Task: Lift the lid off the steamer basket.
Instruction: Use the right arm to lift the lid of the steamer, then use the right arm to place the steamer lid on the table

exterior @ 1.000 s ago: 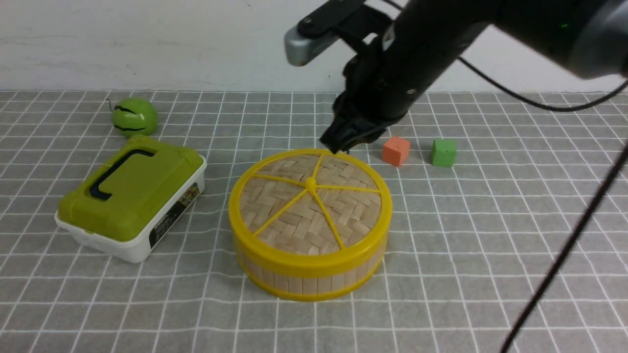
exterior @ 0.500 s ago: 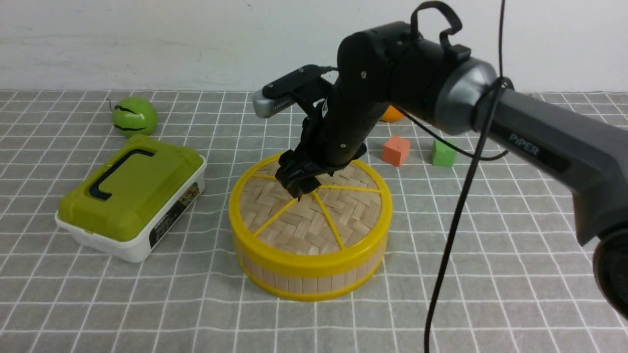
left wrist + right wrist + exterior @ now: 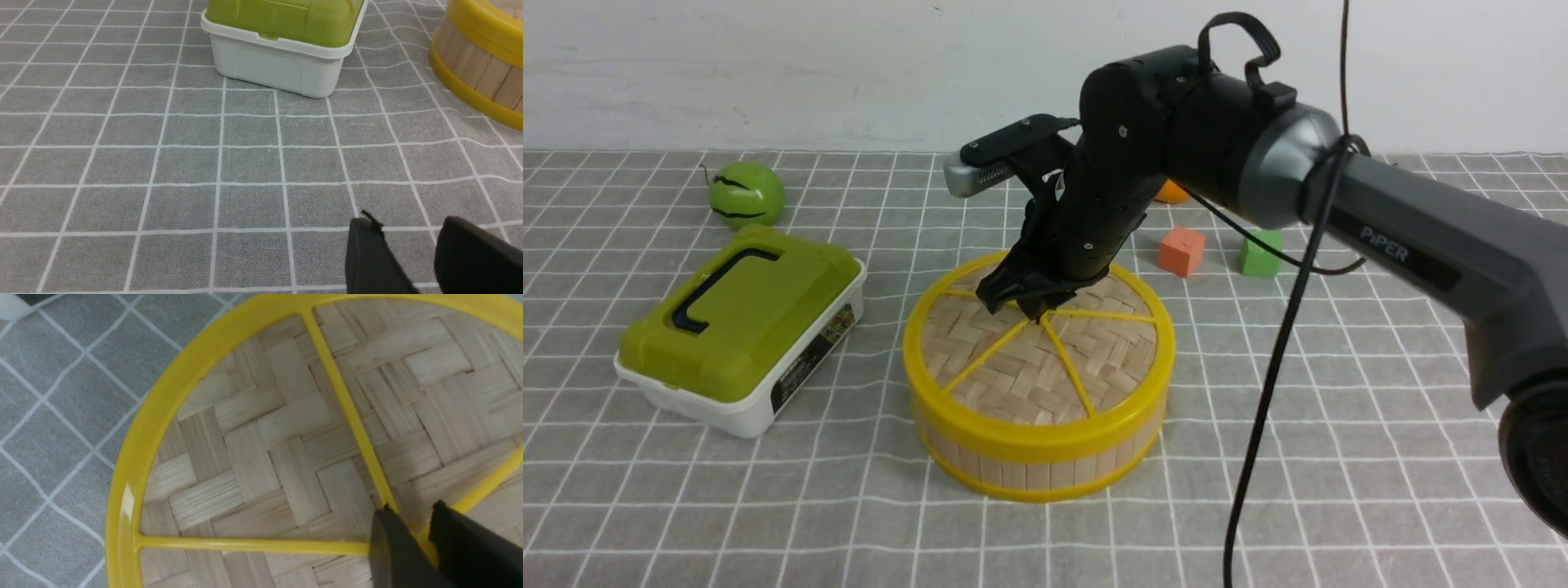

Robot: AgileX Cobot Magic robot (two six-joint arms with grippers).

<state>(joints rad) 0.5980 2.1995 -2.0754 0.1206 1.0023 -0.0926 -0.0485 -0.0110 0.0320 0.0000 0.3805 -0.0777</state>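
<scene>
Right fingers [image 3: 392, 555] pinching knob [image 3: 425, 541] of lid [image 3: 1045, 367], left fingers [image 3: 372, 261] parted, box [image 3: 735, 327] beside steamer basket [image 3: 1029, 469], orange cube [image 3: 1181, 251] behind

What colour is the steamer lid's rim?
The lid has a yellow rim; right wrist view shows it best.

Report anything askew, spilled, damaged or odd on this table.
Nothing stands out. The lid sits level and flush on the steamer basket, the green-topped box is closed, and the orange cube and green cube rest flat. Nothing looks spilled or broken.
</scene>
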